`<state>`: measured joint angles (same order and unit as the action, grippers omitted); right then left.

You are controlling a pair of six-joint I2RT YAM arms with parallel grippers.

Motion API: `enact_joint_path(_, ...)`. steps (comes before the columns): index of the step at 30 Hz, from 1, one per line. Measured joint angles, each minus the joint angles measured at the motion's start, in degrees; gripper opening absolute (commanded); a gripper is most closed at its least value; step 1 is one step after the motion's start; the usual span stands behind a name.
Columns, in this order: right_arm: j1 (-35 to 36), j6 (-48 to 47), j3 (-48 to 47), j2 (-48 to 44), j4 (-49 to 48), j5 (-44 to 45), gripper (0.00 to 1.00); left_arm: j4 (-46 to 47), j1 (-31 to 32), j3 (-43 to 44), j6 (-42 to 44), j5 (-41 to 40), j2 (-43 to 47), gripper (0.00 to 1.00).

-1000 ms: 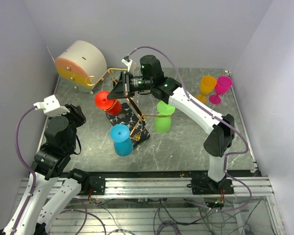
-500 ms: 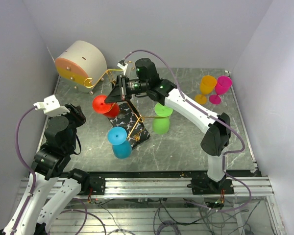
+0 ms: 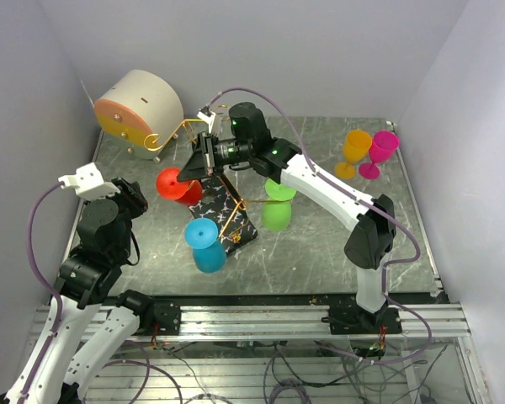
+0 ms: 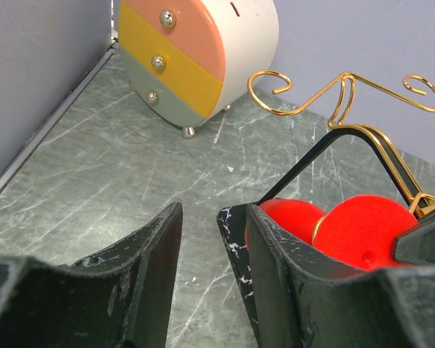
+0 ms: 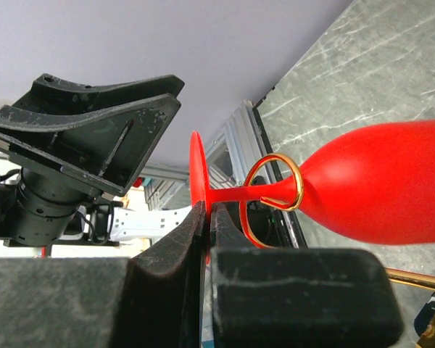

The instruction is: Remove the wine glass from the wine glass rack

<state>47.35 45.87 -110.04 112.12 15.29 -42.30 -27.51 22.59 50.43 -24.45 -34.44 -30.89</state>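
The red wine glass (image 3: 175,183) hangs sideways at the left arm end of the wine glass rack (image 3: 229,187), a gold wire stand on a black veined base. My right gripper (image 3: 194,165) is shut on the thin edge of the glass's foot (image 5: 196,174). In the right wrist view the gold curl (image 5: 275,190) still circles the stem beside the red bowl (image 5: 380,190), with the right gripper (image 5: 206,212) below it. My left gripper (image 4: 201,226) stands open and empty over the table, short of the rack's base (image 4: 232,232) and the red glass (image 4: 366,232).
A blue glass (image 3: 206,242) and a green glass (image 3: 278,204) hang on the rack. An orange glass (image 3: 354,149) and a magenta glass (image 3: 381,150) stand at the back right. A round beige drum (image 3: 140,106) sits at the back left.
My right gripper has carried the red glass a little left and towards me along the rack's arm. The blue glass has swayed slightly left. The left arm has not moved.
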Motion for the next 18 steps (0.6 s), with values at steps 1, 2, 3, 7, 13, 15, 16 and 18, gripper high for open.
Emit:
enact_joint_path(1,0.1,0.0,0.1,0.0,0.0,-0.2,0.00,0.0,0.0,0.0,0.0,0.0,-0.1,0.52)
enact_joint_path(2,0.2,-0.1,0.3,0.0,0.1,-0.4,0.00,0.0,0.0,0.0,0.0,0.0,-0.1,0.52)
enact_joint_path(3,0.2,-0.2,0.4,0.0,0.2,-0.5,0.00,0.0,0.0,0.0,0.0,0.0,-0.2,0.52)
enact_joint_path(7,0.4,-0.9,1.0,0.0,1.3,-0.6,0.00,0.0,0.0,0.0,0.0,0.0,-0.4,0.52)
enact_joint_path(13,0.4,-2.4,2.0,-0.9,3.5,2.3,0.00,0.0,0.0,0.0,0.0,0.0,-0.5,0.52)
enact_joint_path(15,0.3,-2.9,2.5,-1.7,3.9,3.8,0.00,0.0,0.0,0.0,0.0,0.0,-0.5,0.52)
enact_joint_path(16,0.2,-3.0,2.9,-2.2,3.9,4.6,0.00,0.0,0.0,0.0,0.0,0.0,-0.5,0.52)
enact_joint_path(18,-0.2,-3.1,3.6,-3.2,3.8,5.6,0.00,-0.1,0.0,0.0,0.0,0.0,-0.5,0.52)
